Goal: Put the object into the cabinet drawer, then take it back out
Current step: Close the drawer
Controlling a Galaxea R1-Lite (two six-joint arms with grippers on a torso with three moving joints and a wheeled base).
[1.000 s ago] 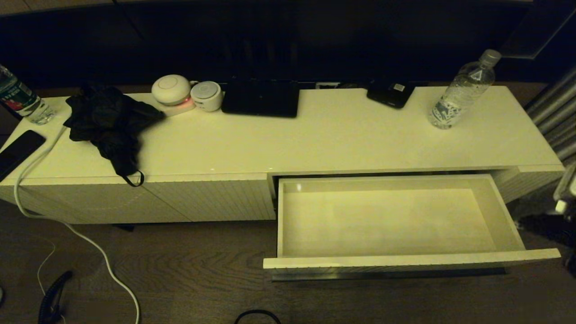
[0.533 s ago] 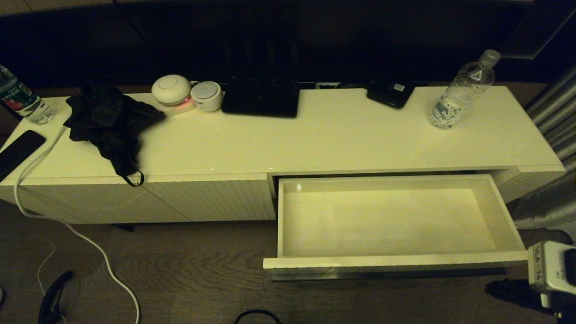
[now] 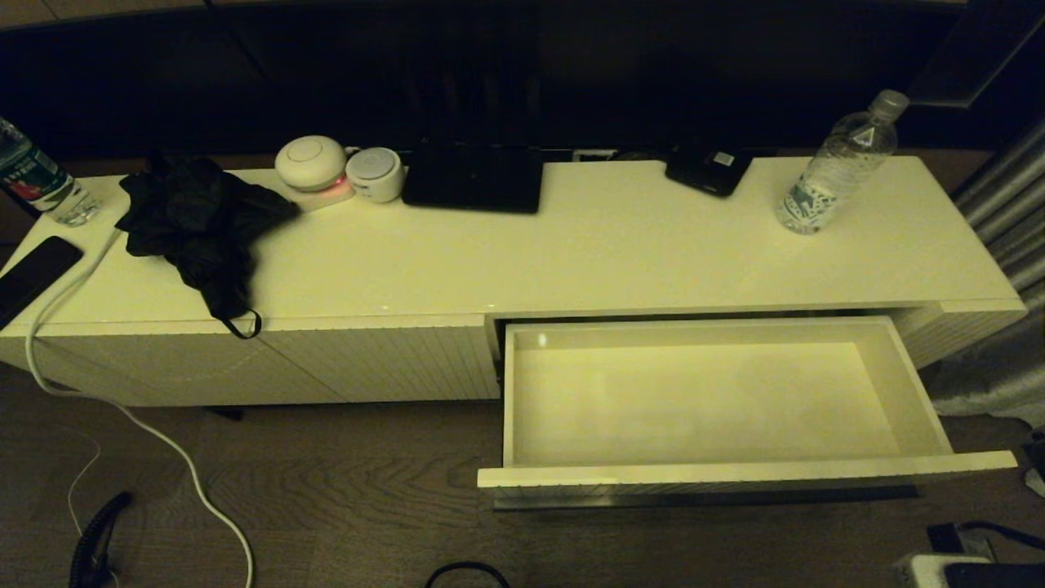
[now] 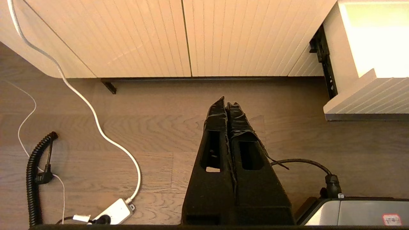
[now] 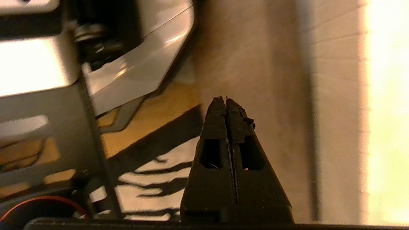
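Observation:
The clear water bottle with a pale grey cap stands upright on the cabinet top at the far right. Below it the white cabinet drawer is pulled out, its plain inside bare; its ribbed front also shows in the left wrist view. My left gripper is shut on nothing, low over the wooden floor in front of the cabinet. My right gripper is shut and empty too, down by the robot's base beside the drawer's right end; only part of that arm shows in the head view.
On the cabinet top lie a black cloth, two round white devices, a dark tablet, a black phone and a green-and-red labelled bottle. A white cable runs down onto the floor.
My right arm has dropped from beside the drawer's right end down and out toward the bottom right corner. The bottle and drawer have not moved.

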